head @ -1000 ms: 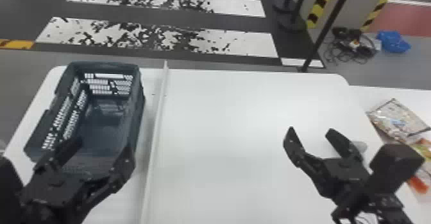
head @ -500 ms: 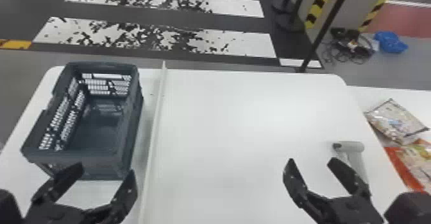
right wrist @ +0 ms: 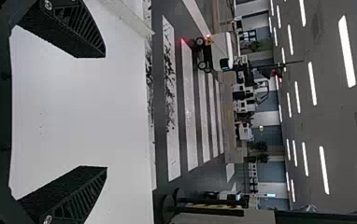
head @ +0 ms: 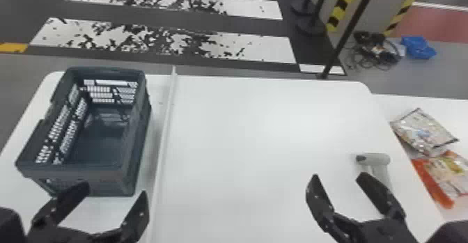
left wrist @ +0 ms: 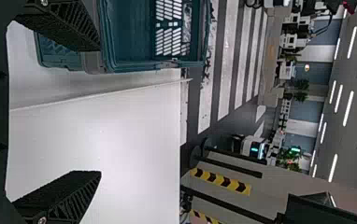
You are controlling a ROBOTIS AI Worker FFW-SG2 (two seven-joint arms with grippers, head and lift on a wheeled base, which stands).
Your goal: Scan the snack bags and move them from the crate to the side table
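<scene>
Holding right claw [head: 338,175] spread, empty; left claw [head: 114,189] likewise, just short of crate [head: 80,176]. Bags [head: 423,132] lie on side table [head: 452,111], right of my right claw, presumably delivered. Scanner [head: 377,159] beyond its fingertips, likely parked for regrasp.

Noted: left black angular gripper [head: 115,189], matching right black angular gripper [head: 338,177]. Black tapered fingers [left wrist: 69,28] show grainy inner faces, slanting side ribs; round silver metal screw [left wrist: 42,220] near each base.

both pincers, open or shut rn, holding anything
Left pincer: open, holding nothing, near the crate.
Right pincer: open, holding nothing, near the handheld scanner.
</scene>
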